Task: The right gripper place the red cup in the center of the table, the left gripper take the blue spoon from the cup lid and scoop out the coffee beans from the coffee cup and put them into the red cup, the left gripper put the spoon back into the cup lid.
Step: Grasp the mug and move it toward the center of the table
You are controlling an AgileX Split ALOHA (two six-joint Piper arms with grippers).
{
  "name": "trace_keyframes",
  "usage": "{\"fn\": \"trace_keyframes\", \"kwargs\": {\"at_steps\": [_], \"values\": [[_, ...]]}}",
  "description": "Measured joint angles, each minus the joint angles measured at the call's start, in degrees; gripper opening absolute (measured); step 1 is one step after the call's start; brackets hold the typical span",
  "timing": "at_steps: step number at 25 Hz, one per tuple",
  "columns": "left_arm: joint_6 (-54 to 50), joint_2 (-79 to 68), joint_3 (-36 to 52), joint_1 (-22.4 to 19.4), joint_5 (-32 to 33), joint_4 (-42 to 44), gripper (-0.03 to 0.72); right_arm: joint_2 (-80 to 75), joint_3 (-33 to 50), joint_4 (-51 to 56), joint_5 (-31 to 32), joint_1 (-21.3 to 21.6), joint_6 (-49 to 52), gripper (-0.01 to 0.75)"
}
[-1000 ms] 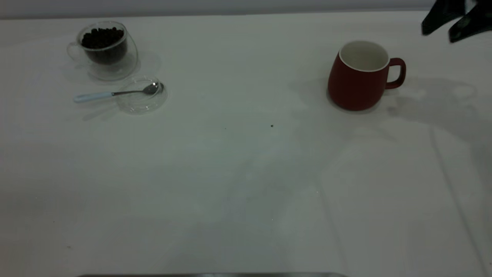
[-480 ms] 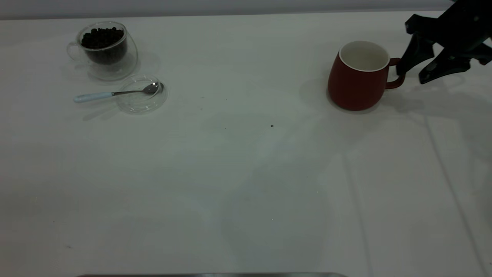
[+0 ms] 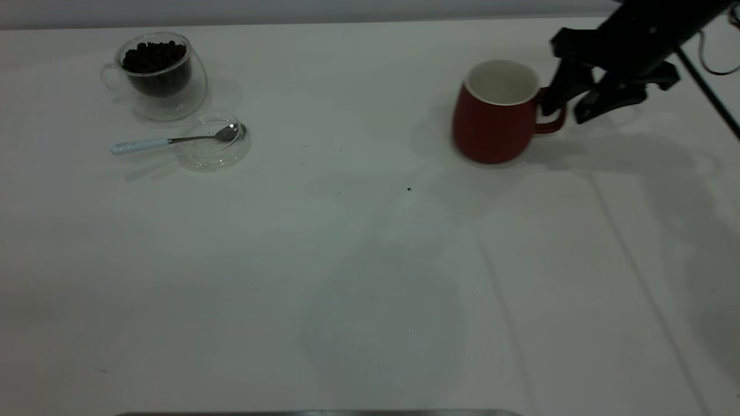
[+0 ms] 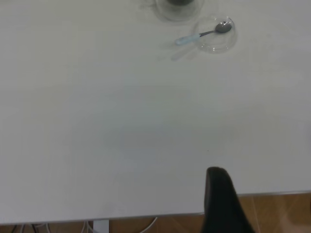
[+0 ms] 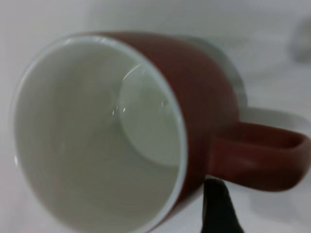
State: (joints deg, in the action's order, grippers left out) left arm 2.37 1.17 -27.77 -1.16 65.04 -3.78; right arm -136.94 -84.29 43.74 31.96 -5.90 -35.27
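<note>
The red cup (image 3: 494, 127) stands right of the table's (image 3: 358, 271) middle, empty and white inside (image 5: 97, 131). My right gripper (image 3: 562, 115) is at its handle (image 3: 554, 124), its fingers apart with the handle between them. One fingertip (image 5: 216, 194) touches where the handle meets the cup. At far left the coffee cup (image 3: 159, 75) holds coffee beans (image 3: 153, 55). Next to it lies the cup lid (image 3: 213, 151) with the blue spoon (image 3: 167, 140) resting in it, handle off the rim. One finger (image 4: 221, 204) of the left gripper shows over the table edge, far from the spoon (image 4: 201, 35).
A tiny dark speck (image 3: 409, 188) lies near the table's middle. The table's edge (image 4: 146, 216) runs under the left arm, with wooden floor beyond it. A black cable (image 3: 708, 98) hangs by the right arm.
The right gripper came down from the top right corner to the cup's handle. It then travelled left, and the red cup slid left with it.
</note>
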Motion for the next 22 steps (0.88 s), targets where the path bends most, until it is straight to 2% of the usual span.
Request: {"fn": "trace_keyframes", "kwargs": {"at_steps": [11,18,22], "values": [[-0.1,0.0,0.0,0.0,0.0,0.0,0.487,0.0,-0.3,0.3,-2.5,-10.9,-1.0,0.494],[-0.1,0.0,0.0,0.0,0.0,0.0,0.487,0.0,-0.3,0.6,-3.1,-15.7,-2.9,0.494],[-0.1,0.0,0.0,0.0,0.0,0.0,0.487,0.0,-0.3,0.4,-2.8,-17.0,-3.1,0.494]]}}
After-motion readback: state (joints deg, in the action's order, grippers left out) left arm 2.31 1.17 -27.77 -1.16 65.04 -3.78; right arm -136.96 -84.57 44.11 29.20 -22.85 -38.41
